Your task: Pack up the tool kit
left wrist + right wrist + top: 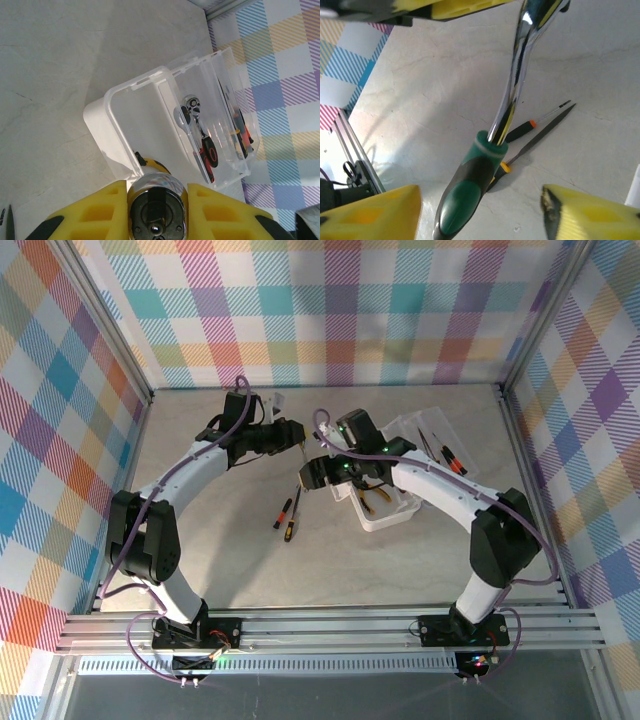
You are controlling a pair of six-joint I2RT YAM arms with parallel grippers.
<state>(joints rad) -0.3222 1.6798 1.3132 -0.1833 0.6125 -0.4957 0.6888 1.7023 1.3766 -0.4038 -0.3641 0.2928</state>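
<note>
My left gripper point(156, 212) is shut on the chrome head of a ratchet wrench point(156, 200), above the table left of the open translucent box point(385, 522). The wrench's green and black handle point(470, 190) hangs between the fingers of my right gripper point(481, 216), which is open with a gap on each side. Yellow-handled pliers point(378, 498) lie in the box base. A red and black ratchet point(202, 142) and small screwdrivers point(242, 132) sit in the lid side. An orange-collared screwdriver point(522, 131) and a slim yellow-collared tool point(540, 135) lie on the table below.
The two loose tools point(288, 513) lie on the table left of the box. Both arms meet over the middle of the table point(200, 540). Aluminium rails and checkered walls close in the workspace.
</note>
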